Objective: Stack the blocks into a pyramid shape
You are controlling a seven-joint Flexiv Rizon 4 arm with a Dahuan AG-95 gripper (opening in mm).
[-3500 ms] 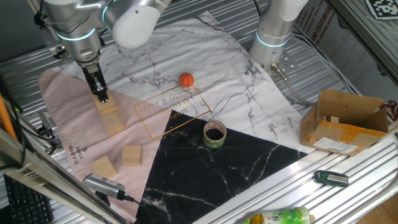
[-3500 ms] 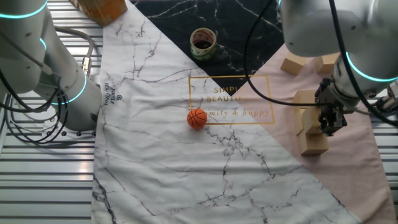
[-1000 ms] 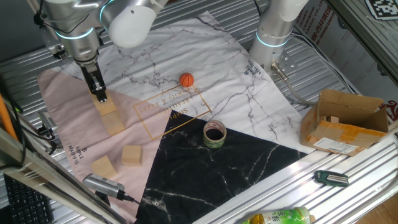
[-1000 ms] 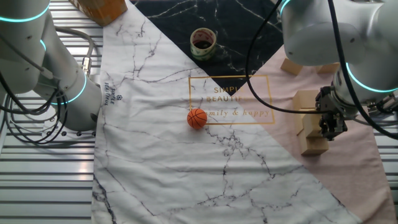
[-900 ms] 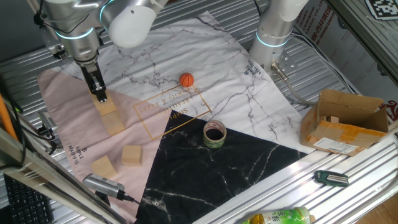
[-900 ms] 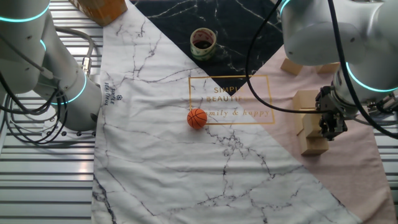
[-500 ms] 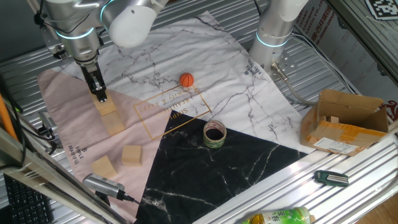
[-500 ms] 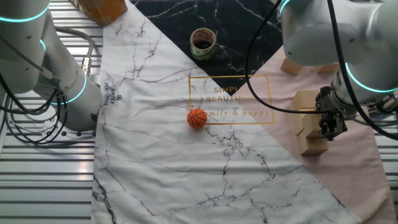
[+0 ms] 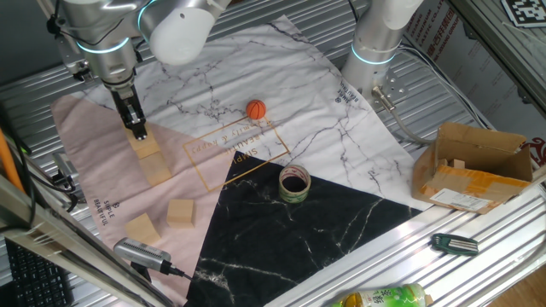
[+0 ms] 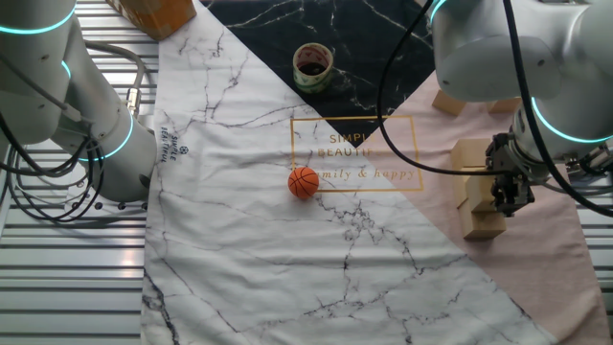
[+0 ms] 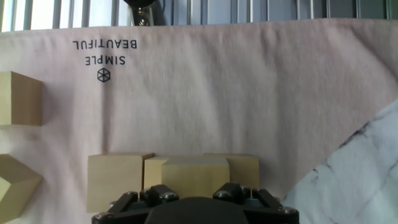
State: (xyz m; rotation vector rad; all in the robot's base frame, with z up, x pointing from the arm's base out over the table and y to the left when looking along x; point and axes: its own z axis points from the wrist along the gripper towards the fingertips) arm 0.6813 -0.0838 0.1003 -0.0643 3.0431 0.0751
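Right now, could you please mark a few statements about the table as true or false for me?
1. The orange ball lies on the white marble part of the cloth. True.
2. The tape roll rests inside the cardboard box. False: it sits on the cloth, at the edge of the black part.
3. Two loose blocks lie on the pink part, apart from the row. True.
4. The gripper hovers over the ball. False: it is down at the row of blocks.
5. A block sits on top of the row, just ahead of the jaws. True.
6. The green bottle stands upright on the cloth. False: it lies off the cloth, at the frame edge.
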